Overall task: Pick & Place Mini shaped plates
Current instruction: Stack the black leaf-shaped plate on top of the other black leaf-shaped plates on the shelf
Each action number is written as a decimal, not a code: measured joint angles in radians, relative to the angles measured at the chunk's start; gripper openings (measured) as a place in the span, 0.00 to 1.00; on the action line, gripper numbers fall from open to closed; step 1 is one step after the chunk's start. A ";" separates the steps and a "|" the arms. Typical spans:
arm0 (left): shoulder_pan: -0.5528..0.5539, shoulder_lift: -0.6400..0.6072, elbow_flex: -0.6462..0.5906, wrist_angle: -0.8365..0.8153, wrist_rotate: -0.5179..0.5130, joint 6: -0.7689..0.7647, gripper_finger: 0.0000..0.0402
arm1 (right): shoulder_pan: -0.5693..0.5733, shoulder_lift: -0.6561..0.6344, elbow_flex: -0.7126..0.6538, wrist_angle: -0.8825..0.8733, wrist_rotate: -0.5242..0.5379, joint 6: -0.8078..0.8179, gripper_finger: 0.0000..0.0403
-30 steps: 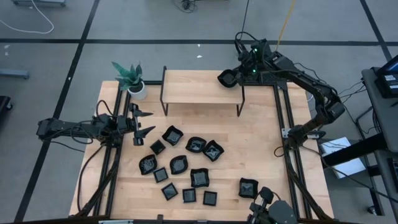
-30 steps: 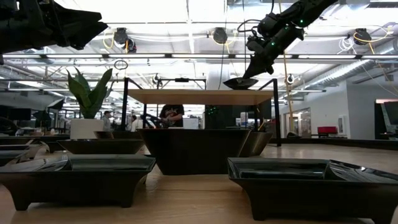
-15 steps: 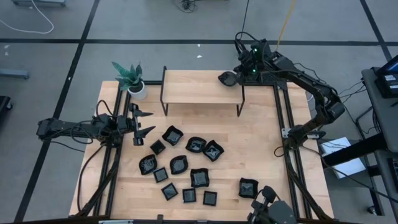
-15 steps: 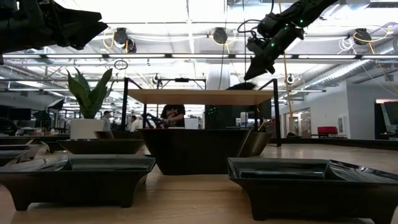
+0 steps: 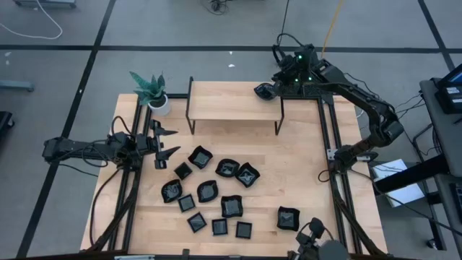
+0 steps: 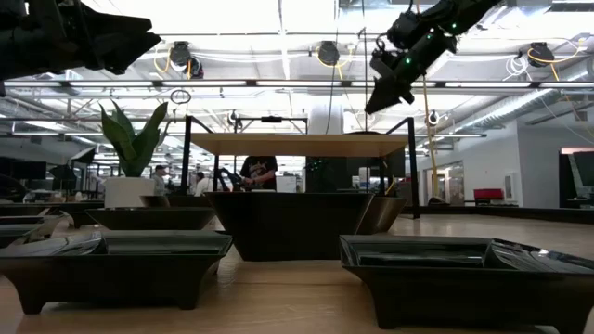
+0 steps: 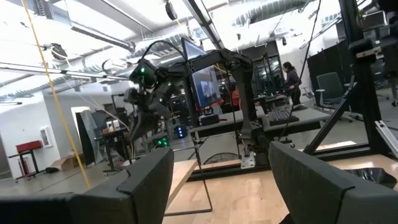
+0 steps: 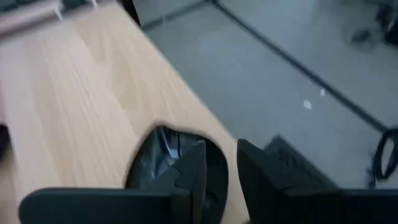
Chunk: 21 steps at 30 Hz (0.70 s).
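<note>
**Plate left on the shelf, claw easing off**

At mid-left, the left gripper [image 5: 167, 143] waits with jaws wide and empty. The remaining mini shaped plates [image 5: 216, 189] cluster at lower centre: glossy, rigid, probably slippery, best pinched by a rim. Upper right, one plate [image 5: 263, 91] sits on the raised shelf [image 5: 232, 101]; the right gripper [image 5: 276, 84], clamped a second ago, has parted narrowly and lifted.

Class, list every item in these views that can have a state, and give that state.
Shelf plate: flat on wooden shelf, ungripped.
Right gripper: jaws open, just above that plate.
Left gripper: jaws open, empty, at left edge of table.
Table plates: upright, clustered together.
Potted plant: upright.
</note>
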 joint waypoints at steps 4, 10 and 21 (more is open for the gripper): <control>0.000 0.000 0.000 0.000 0.000 -0.002 0.66 | 0.001 -0.079 0.000 0.034 -0.005 0.023 0.21; 0.000 0.000 0.000 0.000 0.000 -0.002 0.66 | 0.034 -0.247 -0.046 0.081 -0.122 0.054 0.19; 0.000 0.000 0.000 0.000 0.000 -0.002 0.66 | 0.284 -0.495 -0.501 0.595 -0.163 0.098 0.18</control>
